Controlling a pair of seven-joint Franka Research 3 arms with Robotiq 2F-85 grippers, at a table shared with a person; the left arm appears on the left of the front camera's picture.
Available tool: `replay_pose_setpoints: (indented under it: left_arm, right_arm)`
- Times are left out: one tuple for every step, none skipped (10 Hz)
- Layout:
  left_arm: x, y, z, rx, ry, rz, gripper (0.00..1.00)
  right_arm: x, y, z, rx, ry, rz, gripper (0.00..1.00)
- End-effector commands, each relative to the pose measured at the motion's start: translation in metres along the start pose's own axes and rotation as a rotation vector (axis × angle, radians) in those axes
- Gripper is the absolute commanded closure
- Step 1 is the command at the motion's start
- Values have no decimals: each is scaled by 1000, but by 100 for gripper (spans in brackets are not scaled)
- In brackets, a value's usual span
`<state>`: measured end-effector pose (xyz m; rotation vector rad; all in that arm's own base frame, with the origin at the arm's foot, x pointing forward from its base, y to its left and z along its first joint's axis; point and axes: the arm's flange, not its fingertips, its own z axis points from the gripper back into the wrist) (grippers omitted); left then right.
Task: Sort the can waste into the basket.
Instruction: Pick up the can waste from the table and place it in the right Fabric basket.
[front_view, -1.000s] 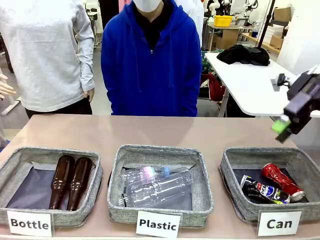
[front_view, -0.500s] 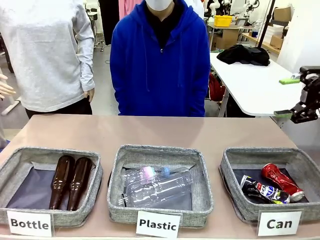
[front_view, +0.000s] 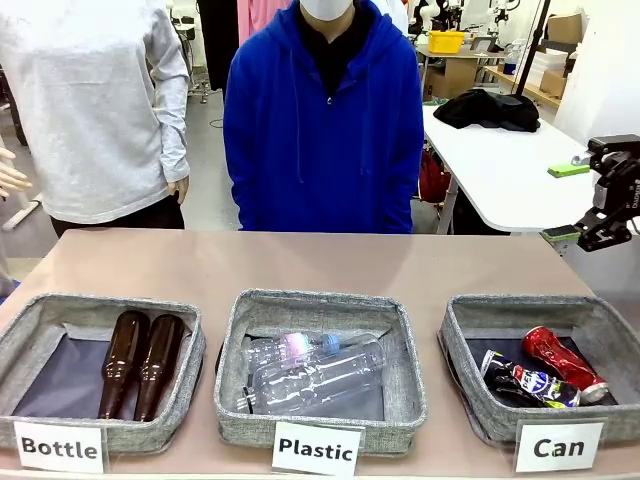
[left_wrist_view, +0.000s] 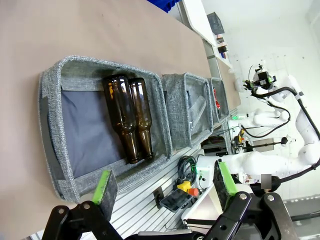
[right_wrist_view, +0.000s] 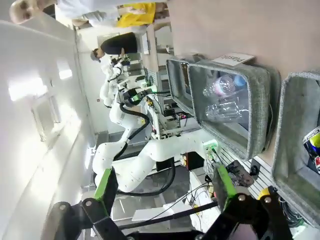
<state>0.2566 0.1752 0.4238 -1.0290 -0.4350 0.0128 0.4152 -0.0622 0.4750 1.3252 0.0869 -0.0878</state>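
Note:
The grey basket with the "Can" label stands at the front right. In it lie a crushed red can and a slim black can side by side. My right gripper hangs open and empty above and behind the basket's far right corner, its green pads one over the other. In the right wrist view the right gripper is wide open, with the basket at the right edge and a bit of a can showing. My left gripper is open and empty, off the table's edge near the "Bottle" basket.
Two brown glass bottles lie in the "Bottle" basket at front left. Clear plastic bottles lie in the middle "Plastic" basket. A person in a blue hoodie stands at the far side; bare tabletop lies behind the baskets.
My right gripper has swung up, away from the "Can" basket, and turned so its pads stand one above the other. The cans lie still. The person shifted slightly right.

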Motion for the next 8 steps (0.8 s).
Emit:
replay_pose_setpoints:
  left_arm:
    - [-2,-1,1,0,6,8,0]
    - [-2,-1,1,0,6,8,0]
    - [-2,-1,1,0,6,8,0]
    - [-2,-1,1,0,6,8,0]
    - [-2,-1,1,0,6,8,0]
    - [-2,-1,1,0,6,8,0]
    - [-2,-1,1,0,6,8,0]
    - [-2,-1,1,0,6,8,0]
  right_arm:
    - [2,-1,7,0,15,28,0]
    - [2,-1,7,0,15,28,0]
    - [2,-1,7,0,15,28,0]
    - [2,-1,7,0,15,28,0]
    - [2,-1,7,0,15,28,0]
    - [2,-1,7,0,15,28,0]
    - [2,-1,7,0,15,28,0]
    - [2,-1,7,0,15,28,0]
